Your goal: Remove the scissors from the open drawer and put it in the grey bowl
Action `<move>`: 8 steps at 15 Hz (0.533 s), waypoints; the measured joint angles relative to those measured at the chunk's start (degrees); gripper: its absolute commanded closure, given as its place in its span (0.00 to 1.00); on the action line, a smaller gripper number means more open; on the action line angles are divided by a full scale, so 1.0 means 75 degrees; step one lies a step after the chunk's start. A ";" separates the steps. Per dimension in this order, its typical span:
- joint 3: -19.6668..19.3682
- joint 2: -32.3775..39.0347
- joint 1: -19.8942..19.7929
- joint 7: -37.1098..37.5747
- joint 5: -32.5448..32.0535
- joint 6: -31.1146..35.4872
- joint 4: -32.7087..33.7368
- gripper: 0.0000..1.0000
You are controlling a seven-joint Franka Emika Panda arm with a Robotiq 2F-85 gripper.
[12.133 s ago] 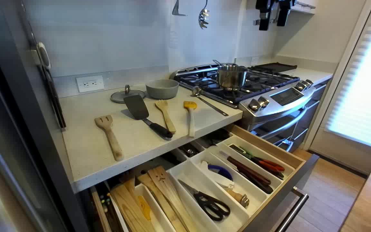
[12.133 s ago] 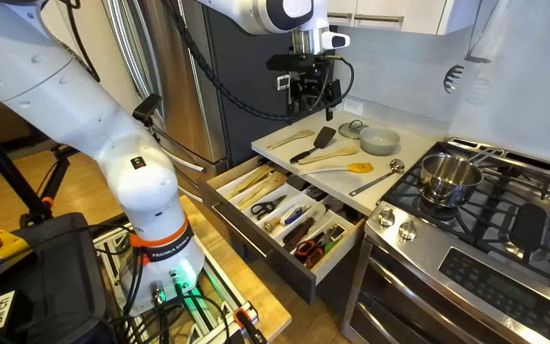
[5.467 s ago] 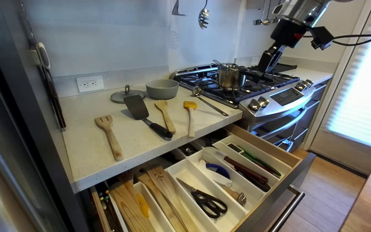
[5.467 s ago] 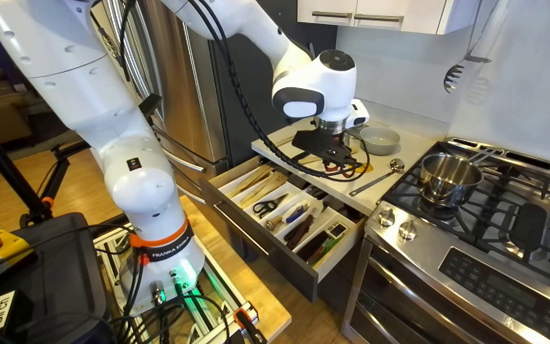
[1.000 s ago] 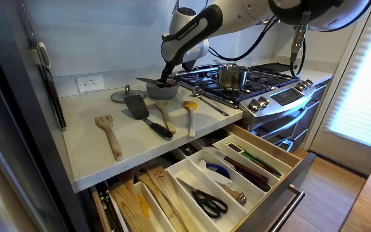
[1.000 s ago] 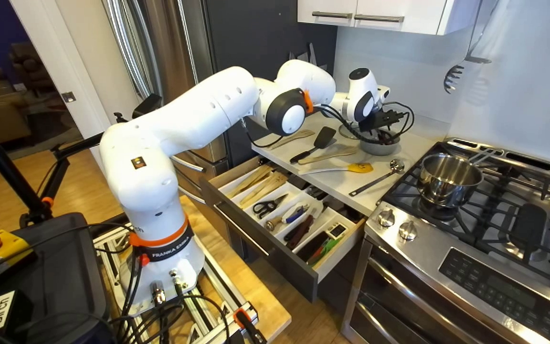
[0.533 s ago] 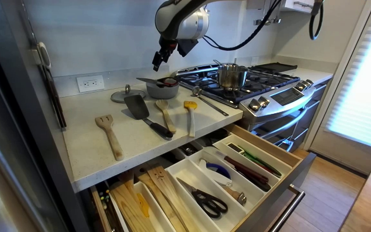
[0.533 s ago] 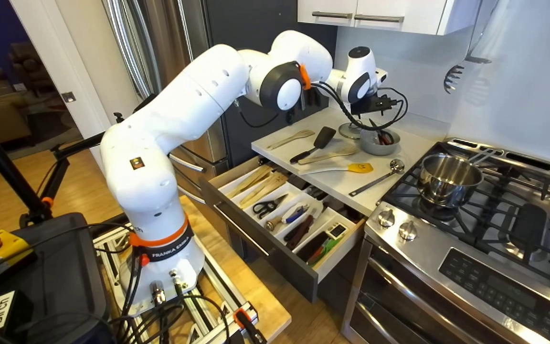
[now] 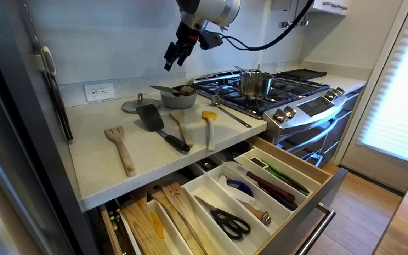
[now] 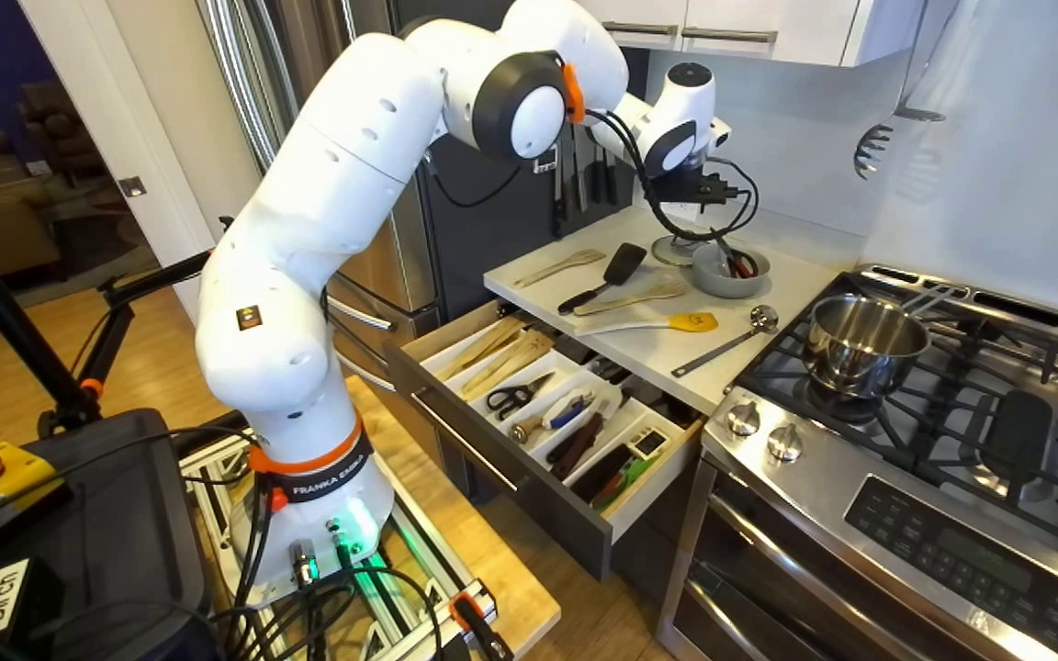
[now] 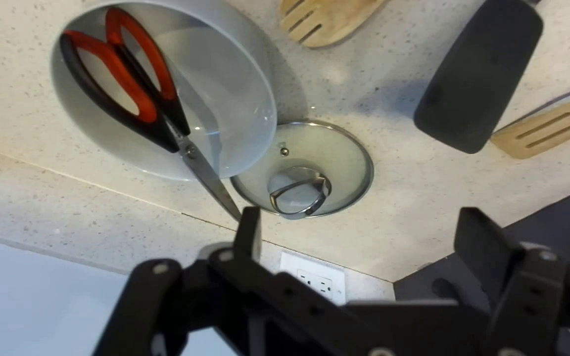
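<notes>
Scissors with red and black handles (image 9: 187, 90) lie in the grey bowl (image 9: 178, 101), blades poking out over its rim. In the wrist view the scissors (image 11: 134, 90) rest tilted, handles inside the bowl (image 11: 238, 59). They also show in an exterior view (image 10: 744, 264), in the bowl (image 10: 722, 286). My gripper (image 9: 174, 66) is open and empty, above the bowl and apart from it; its fingers (image 11: 359, 217) are wide apart in the wrist view. The open drawer (image 9: 289, 156) holds another pair of scissors, all black (image 9: 230, 223), in a middle compartment.
A glass lid (image 9: 140, 105) lies beside the bowl. A black spatula (image 9: 151, 118), wooden utensils (image 9: 120, 147), a yellow-headed tool (image 9: 209, 115) and a ladle (image 9: 230, 113) lie on the counter. A steel pot (image 9: 255, 85) stands on the stove. The drawer (image 10: 547, 519) juts out below the counter.
The red-handled scissors went from the drawer's end compartment, gripped, into the bowl. In the last second my gripper let go of them and rose above the bowl.
</notes>
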 measured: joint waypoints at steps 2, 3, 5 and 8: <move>-0.0052 -0.0538 0.0011 0.0222 0.0174 0.0044 -0.0703 0.00; -0.0133 -0.0814 0.0057 0.0483 0.0193 0.0096 -0.1054 0.00; -0.0467 -0.1408 0.0288 0.1344 0.0185 0.0285 -0.1800 0.00; -0.1152 -0.2292 0.0882 0.2863 0.0056 0.0662 -0.2938 0.00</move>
